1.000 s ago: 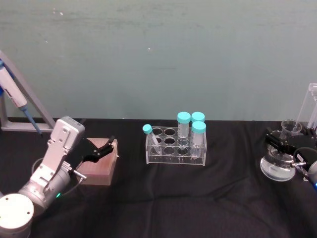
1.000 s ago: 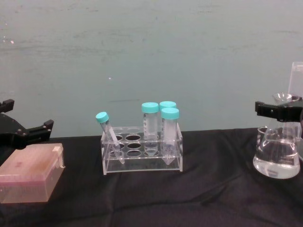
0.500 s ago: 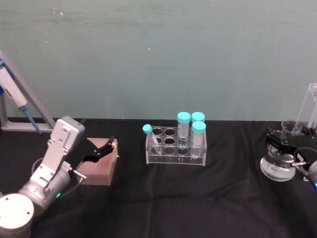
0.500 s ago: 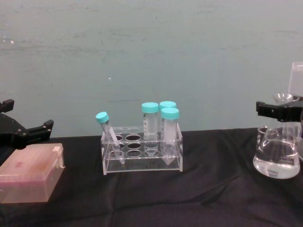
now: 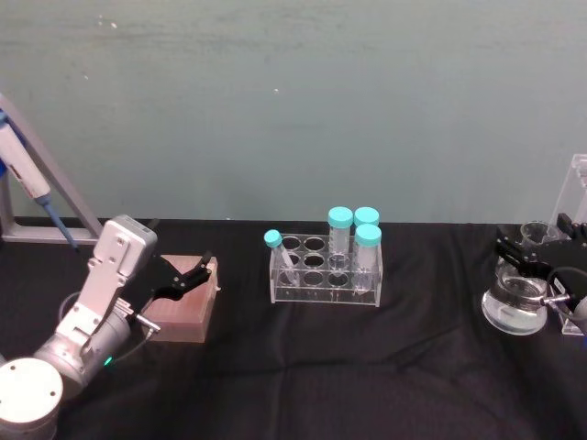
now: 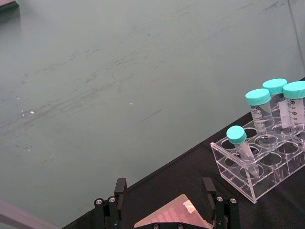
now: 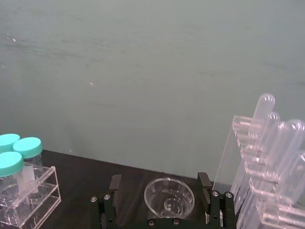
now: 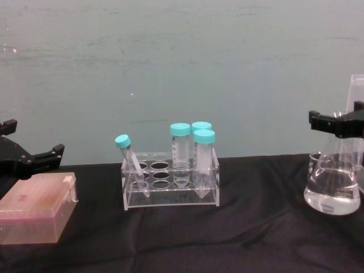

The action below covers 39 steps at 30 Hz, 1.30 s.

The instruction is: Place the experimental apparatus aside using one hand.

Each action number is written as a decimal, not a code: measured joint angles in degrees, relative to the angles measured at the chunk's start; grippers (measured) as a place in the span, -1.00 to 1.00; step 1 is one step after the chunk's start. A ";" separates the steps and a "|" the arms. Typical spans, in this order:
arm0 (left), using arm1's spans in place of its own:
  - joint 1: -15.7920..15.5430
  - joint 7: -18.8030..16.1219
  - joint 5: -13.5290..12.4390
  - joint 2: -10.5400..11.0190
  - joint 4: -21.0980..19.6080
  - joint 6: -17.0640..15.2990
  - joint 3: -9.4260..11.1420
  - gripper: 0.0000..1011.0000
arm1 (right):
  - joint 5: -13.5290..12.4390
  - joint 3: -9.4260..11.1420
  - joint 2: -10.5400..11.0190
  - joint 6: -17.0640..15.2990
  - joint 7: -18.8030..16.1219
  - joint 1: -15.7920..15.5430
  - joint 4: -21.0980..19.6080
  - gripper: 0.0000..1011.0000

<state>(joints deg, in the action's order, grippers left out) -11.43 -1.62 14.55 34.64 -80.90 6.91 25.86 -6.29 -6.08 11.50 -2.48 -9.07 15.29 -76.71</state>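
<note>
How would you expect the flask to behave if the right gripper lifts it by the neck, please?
The flask looks like thin glass, so probably fragile and slippery at the neck, where the open right gripper straddles it. Liquid fills the wide bottom, so it is likely bottom-heavy: stable standing, but the liquid may slosh if jerked.

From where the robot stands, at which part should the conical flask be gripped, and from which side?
Grip the conical flask at its narrow neck, from the front: the body widens downward and holds liquid. The right gripper already straddles the neck, fingers open.
</note>
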 joint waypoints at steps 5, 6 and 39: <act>0.00 0.00 0.00 0.00 0.00 0.00 0.00 0.98 | 1.03 -0.15 0.35 2.48 -0.60 -0.17 -0.26 0.98; 0.00 0.00 0.00 0.00 0.00 0.00 0.00 0.98 | 1.18 -0.17 0.39 2.82 -0.64 -0.19 -0.30 0.98; 0.00 0.00 0.00 0.00 0.00 0.00 0.00 0.98 | -6.57 -2.15 8.82 9.80 -14.98 -4.05 -6.52 0.98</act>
<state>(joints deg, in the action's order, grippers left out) -11.43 -1.62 14.55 34.65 -80.90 6.91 25.86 -12.86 -8.23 20.33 7.32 -24.05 11.24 -83.23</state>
